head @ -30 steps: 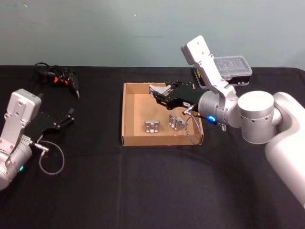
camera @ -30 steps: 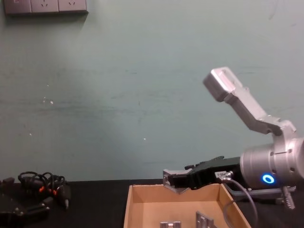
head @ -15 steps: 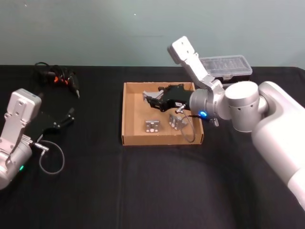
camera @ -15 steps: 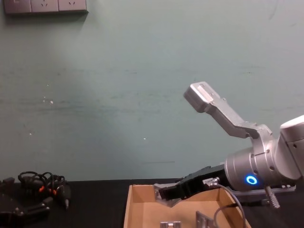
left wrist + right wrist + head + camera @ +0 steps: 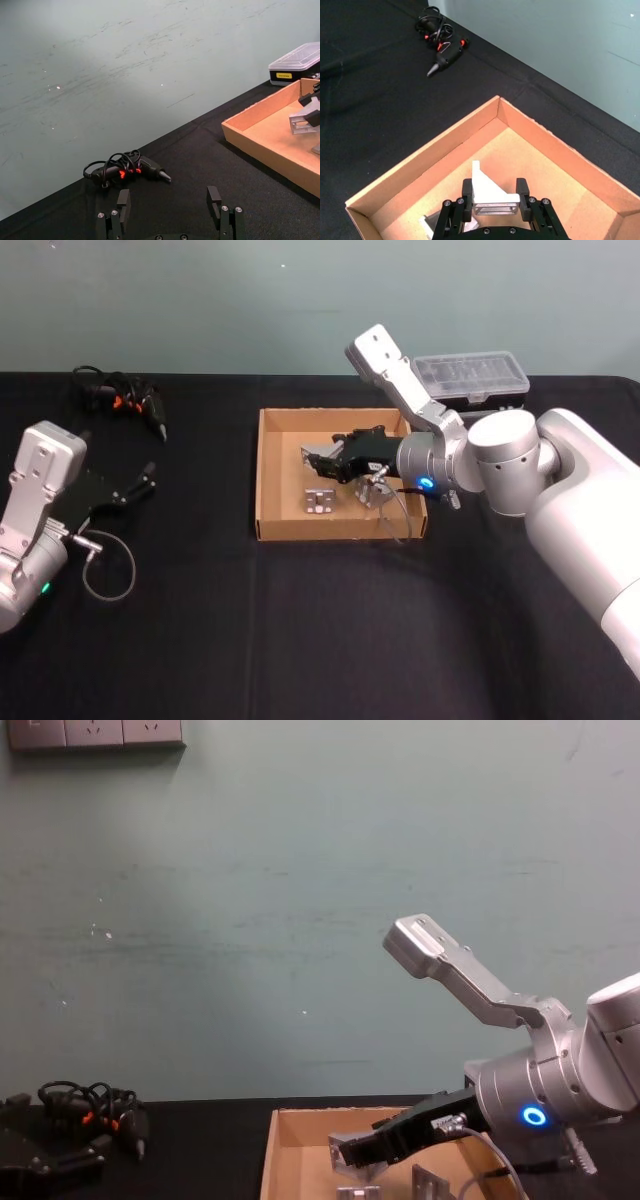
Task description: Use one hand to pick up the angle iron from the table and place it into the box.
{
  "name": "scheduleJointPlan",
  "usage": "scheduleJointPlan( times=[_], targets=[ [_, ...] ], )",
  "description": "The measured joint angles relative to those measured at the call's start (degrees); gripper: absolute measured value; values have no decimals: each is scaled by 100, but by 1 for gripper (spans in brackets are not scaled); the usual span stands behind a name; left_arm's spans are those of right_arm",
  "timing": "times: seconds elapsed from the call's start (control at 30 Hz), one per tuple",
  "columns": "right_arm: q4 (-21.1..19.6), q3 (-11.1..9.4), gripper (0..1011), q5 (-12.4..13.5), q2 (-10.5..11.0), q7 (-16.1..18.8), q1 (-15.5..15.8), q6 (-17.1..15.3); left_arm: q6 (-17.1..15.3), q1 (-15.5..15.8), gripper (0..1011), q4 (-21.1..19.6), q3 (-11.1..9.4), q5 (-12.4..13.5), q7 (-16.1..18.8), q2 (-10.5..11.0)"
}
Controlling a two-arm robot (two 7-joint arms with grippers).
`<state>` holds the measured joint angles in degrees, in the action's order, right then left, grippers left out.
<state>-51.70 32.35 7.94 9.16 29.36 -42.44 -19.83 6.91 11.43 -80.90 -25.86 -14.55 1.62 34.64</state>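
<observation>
Lowered since the earlier frame, right gripper (image 5: 322, 462) grips the angle iron (image 5: 489, 194) inside the box (image 5: 275, 476), above two brackets (image 5: 345, 498); left gripper (image 5: 170, 215), released, idles well apart.

Likely a lab, black-draped table (image 5: 300, 620), bare teal wall (image 5: 250, 920), wall sockets (image 5: 95, 732), cable bundle (image 5: 118, 398)

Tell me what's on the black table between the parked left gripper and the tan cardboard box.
In the head view, nothing: bare black table separates the left gripper from the tan cardboard box.
</observation>
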Motion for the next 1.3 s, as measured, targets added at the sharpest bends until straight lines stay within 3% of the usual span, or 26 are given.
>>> scheduleJointPlan(
  times=[0.27,0.4,0.8,1.03,1.3],
  targets=[
    [-41,-35,529,-10,32,25,61,-11,0,0,1000,0,0,0,0,0],
    [-86,-52,677,-16,51,23,86,17,0,0,1000,0,0,0,0,0],
    [-502,-237,994,-7,157,-194,331,229,0,0,1000,0,0,0,0,0],
    [-981,-355,1004,-34,275,-426,572,440,0,0,1000,0,0,0,0,0],
    [-1861,-641,1004,-223,580,-926,1185,1002,0,0,1000,0,0,0,0,0]
  ],
)
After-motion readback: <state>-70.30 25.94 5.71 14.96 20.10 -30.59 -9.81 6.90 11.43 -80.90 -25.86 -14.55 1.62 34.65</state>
